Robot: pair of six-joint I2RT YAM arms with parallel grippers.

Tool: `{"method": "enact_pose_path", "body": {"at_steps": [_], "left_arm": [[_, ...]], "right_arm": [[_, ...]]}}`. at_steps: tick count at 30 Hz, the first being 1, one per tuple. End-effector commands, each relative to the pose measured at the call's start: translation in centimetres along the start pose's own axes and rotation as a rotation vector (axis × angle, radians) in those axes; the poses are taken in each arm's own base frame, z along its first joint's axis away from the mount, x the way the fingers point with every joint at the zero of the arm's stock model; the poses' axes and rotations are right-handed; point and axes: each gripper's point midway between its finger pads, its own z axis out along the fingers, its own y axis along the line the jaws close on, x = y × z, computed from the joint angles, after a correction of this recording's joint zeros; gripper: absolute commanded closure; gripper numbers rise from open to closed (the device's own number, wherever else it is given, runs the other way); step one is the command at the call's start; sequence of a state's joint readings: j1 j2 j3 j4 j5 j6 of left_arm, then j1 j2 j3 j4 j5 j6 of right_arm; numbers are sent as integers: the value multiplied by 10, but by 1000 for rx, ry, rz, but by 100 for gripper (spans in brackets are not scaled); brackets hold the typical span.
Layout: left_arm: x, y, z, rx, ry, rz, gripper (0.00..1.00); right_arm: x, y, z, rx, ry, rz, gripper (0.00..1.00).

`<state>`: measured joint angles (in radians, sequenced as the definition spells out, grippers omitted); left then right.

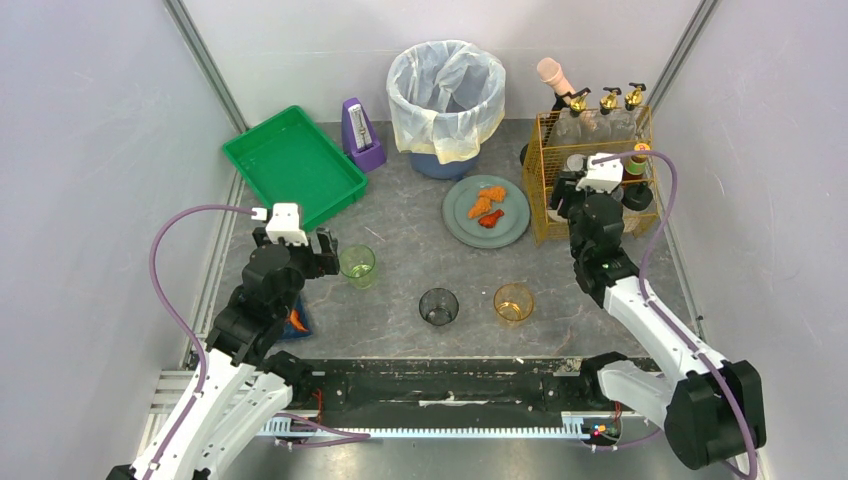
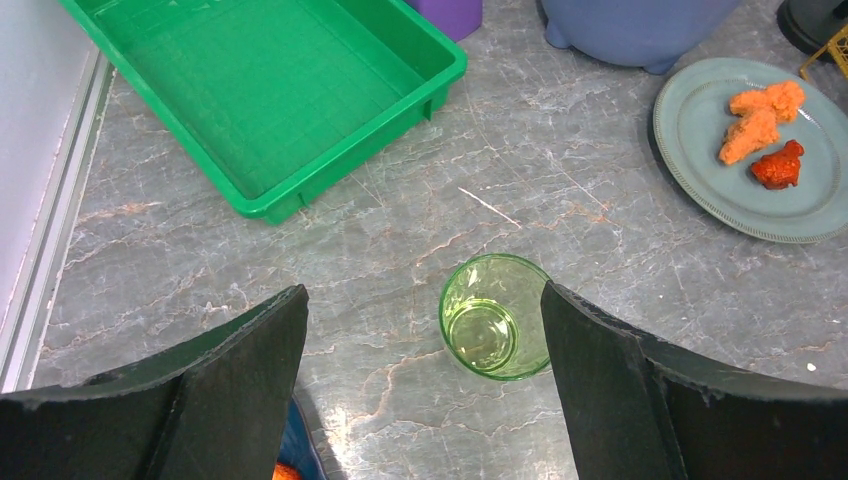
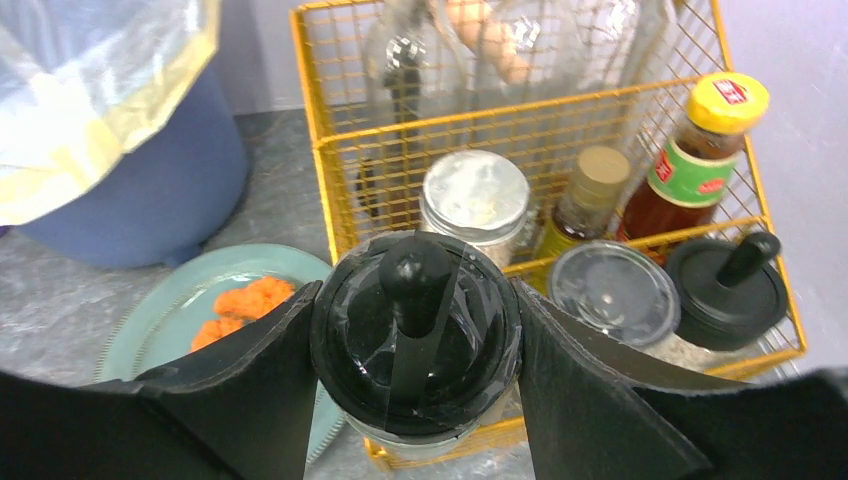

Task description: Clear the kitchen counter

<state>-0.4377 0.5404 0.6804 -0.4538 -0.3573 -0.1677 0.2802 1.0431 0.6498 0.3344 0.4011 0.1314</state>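
Left hand [image 2: 422, 298] spread wide, green glass [image 2: 495, 315] just ahead, off-centre in gap; right hand [image 3: 415, 300] clamped on jar [image 3: 445, 355] by basket [image 3: 545, 112].

On the one kitchen counter [image 1: 400, 240] I count three drinking glasses: a green glass [image 1: 357, 266], a dark glass [image 1: 438, 306], an amber glass [image 1: 513, 302]. One plate [image 1: 458, 215] bears two orange pieces [image 2: 778, 98] [image 2: 748, 138] and one red piece [image 2: 779, 166]. I see one green tray [image 1: 290, 165], one lined bin [image 1: 440, 165], one purple metronome [image 1: 358, 130] and one wire basket [image 1: 545, 190]. At the basket I count three tall bottles [image 1: 568, 125] [image 1: 600, 125] [image 1: 628, 122] with gold spouts, two small capped bottles [image 3: 590, 195] [image 3: 705, 165], one wooden mill [image 1: 553, 75] and four jars: a silver-lidded jar [image 3: 475, 195], a clear-lidded jar [image 3: 613, 292], a black-knobbed jar [image 3: 415, 340] and a second black-knobbed jar [image 3: 725, 290].
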Motion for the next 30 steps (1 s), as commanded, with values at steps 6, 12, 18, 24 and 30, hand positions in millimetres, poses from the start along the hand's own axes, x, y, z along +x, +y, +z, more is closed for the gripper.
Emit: {"method": "enact_pose_path", "body": {"at_steps": [6,12,18,24,30], "left_arm": [[-14,-2,2,6,-48,-24,8],[-15,0,1,-1,-53,-25,8],[-15,2,1,-9,-54,-27,8],[-16,4,1,-14,-60,-31,8],[-18,3,0,-6,-63,-35,8]], "right_arm": [[-7,-31,9,109,-88,63,100],[11,-25,16,57,-102,65,100],[13,-24,24,29,-120,56,100],[15,-21,22,1,-160,35,100],[42,-23,17,-9,-136,31,100]]}}
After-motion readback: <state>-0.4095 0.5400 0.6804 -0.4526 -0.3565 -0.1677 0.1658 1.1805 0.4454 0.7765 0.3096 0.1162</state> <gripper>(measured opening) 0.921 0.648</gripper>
